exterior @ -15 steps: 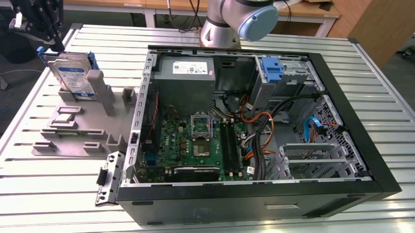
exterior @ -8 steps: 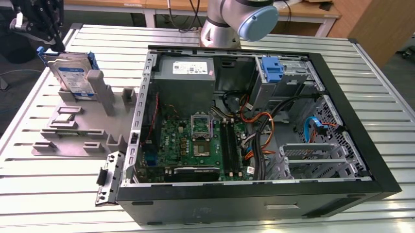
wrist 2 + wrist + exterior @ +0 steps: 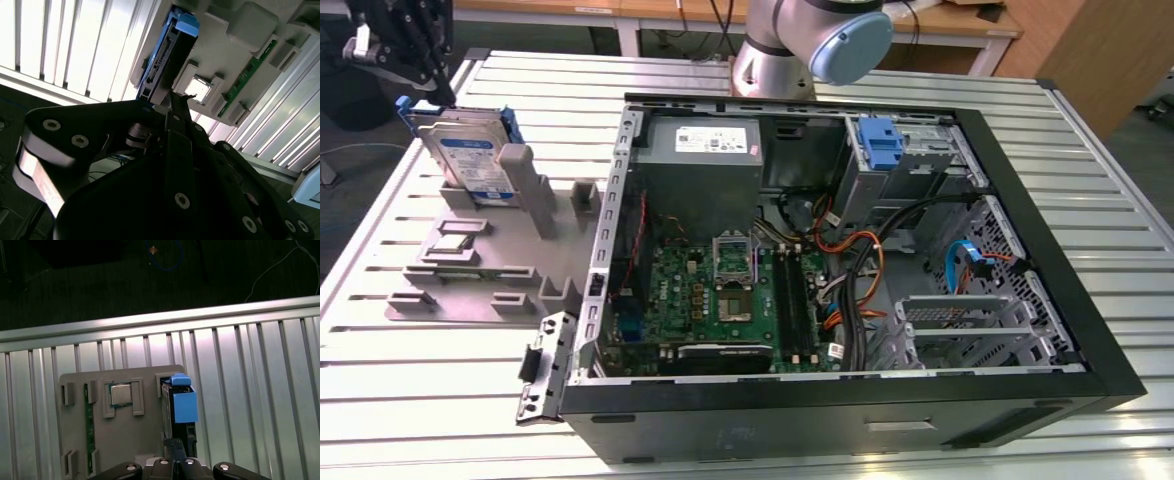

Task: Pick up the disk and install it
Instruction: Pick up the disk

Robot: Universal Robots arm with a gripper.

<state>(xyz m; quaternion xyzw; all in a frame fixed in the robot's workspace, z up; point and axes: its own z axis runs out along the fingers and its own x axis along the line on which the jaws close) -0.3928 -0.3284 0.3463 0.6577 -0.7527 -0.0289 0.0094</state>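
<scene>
The disk [image 3: 460,160], a silver drive with a blue-and-white label in a blue carrier, is seen standing on edge in a slot at the far corner of a grey holder tray [image 3: 494,250], which is set on the slatted metal bench [image 3: 400,400] near its edge on the exterior view's left. The gripper [image 3: 438,92] is held just above the disk's upper end; in both wrist views its tip [image 3: 175,100] [image 3: 175,444] is seen right at the disk [image 3: 162,55] [image 3: 180,400], but contact cannot be told; it is closed, holding nothing. A processor chip [image 3: 120,394] and a green memory stick [image 3: 89,430] are also seated in the tray. The opened computer case [image 3: 1107,330] is laid beside the tray, with its motherboard [image 3: 720,290] and grey power supply [image 3: 700,140] exposed.
</scene>
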